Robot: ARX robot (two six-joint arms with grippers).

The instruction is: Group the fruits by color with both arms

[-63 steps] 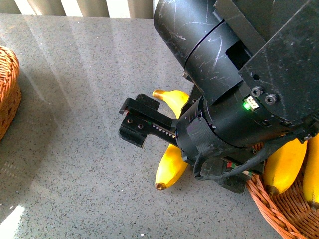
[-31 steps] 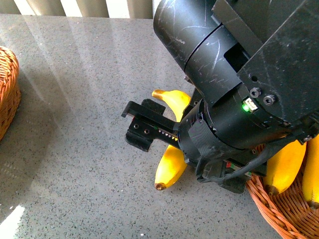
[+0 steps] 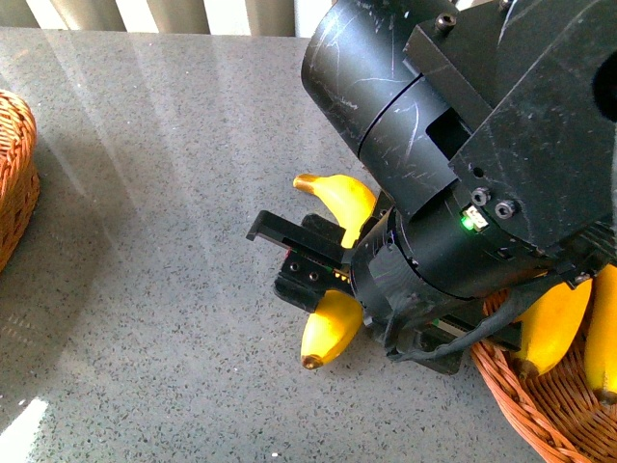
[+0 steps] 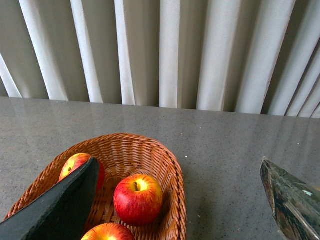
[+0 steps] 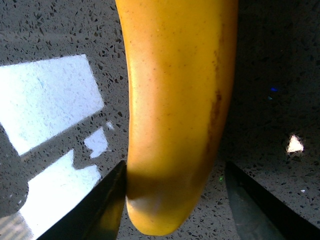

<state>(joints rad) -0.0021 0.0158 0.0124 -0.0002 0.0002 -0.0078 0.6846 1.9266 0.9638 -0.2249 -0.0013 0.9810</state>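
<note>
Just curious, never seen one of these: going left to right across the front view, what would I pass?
Wicker basket edge → the right claw over a banana on the table → basket with bananas.

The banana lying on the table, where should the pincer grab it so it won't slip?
Probably around the middle of the banana, coming down from above. It lies flat on the grey table, so its two long sides are free for the fingers. The ends taper and curve, so a grip there might slide off. The right pincer already sits over that middle part, one finger on each side of the fruit.
</note>
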